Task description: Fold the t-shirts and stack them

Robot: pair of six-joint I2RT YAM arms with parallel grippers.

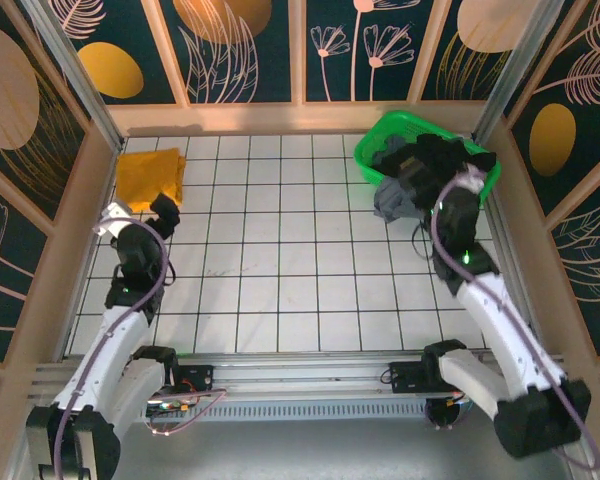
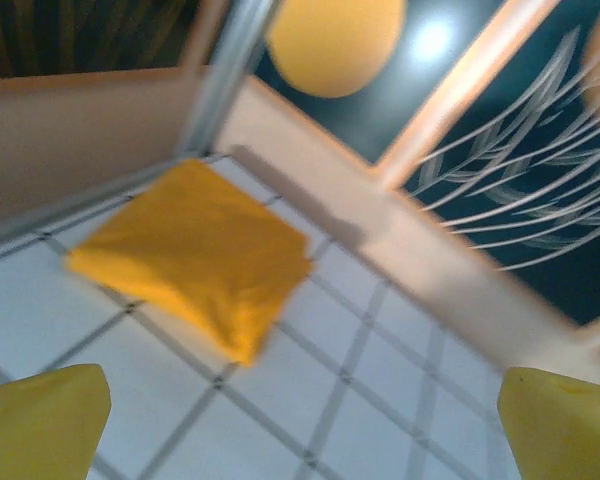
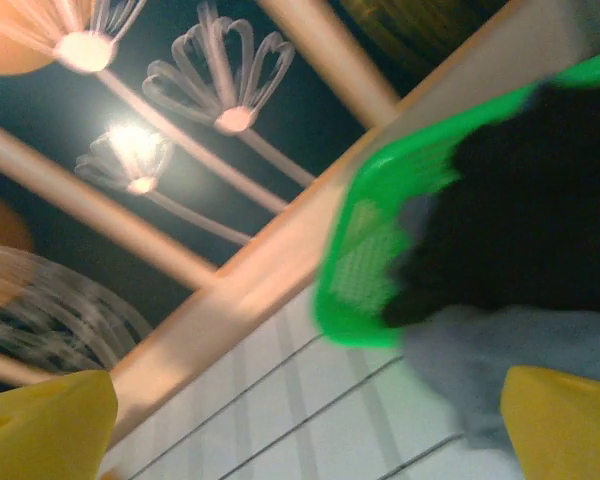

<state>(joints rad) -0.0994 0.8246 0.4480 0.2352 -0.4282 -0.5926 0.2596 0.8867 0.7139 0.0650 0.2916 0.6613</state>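
So the mustard-orange t-shirt (image 1: 150, 177) is folded into a flat, roughly square bundle of plain cloth, a bit puffy along the edges. It lies on the white tiled table (image 1: 280, 260), well away to the left of the green basket (image 1: 376, 140), in about the same back rows of tiles. The black t-shirt (image 1: 420, 155) is crumpled inside the basket. The grey t-shirt (image 1: 392, 200) spills over the basket's near rim onto the tiles (the wrist views are blurry, so no finer detail). The left gripper (image 2: 300, 425) hangs far left of the basket, jaws spread wide with nothing in them. The right gripper (image 3: 300, 420) hovers at the basket's near side, also wide and empty.
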